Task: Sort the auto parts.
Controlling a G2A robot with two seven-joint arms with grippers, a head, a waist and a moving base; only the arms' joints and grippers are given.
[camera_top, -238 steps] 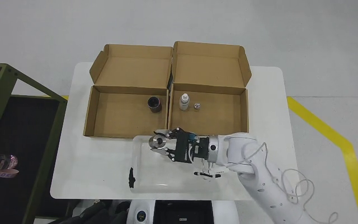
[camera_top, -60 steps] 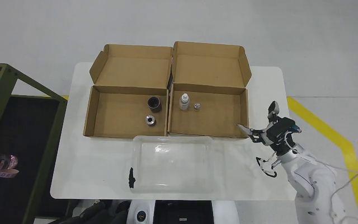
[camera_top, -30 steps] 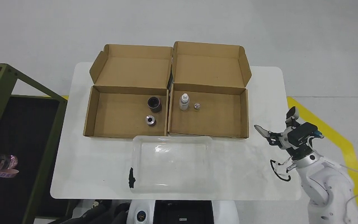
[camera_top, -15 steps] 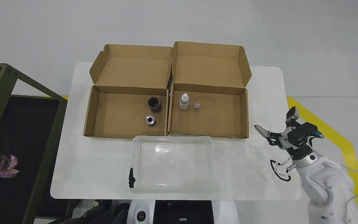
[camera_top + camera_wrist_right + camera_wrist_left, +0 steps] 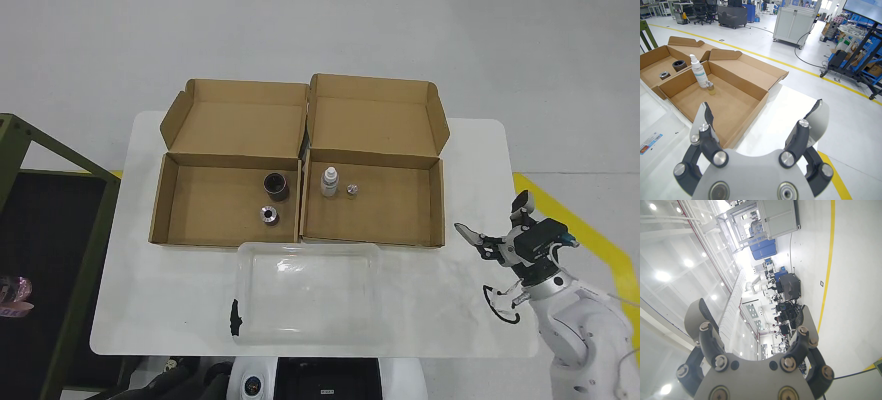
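The metal ring (image 5: 267, 213) has been set in the left cardboard box (image 5: 200, 228); the right gripper (image 5: 762, 105), spread and empty, has been withdrawn rightward. Sorting from the clear tray (image 5: 310, 300) appears finished.

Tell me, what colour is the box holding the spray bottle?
Brown cardboard box, clearest in top view.

On a white worktop (image 5: 170, 300), the left cardboard box (image 5: 200, 210) holds a dark cylindrical part (image 5: 273, 185) and, nearer, a small metal ring (image 5: 267, 213). The right cardboard box (image 5: 400, 210), touching it, holds a small spray bottle (image 5: 329, 181) and a tiny capped vial (image 5: 352, 188). A clear plastic tray (image 5: 310, 295) lies just nearer. The right gripper (image 5: 489, 218), jaws spread, hangs at the worktop's right edge.
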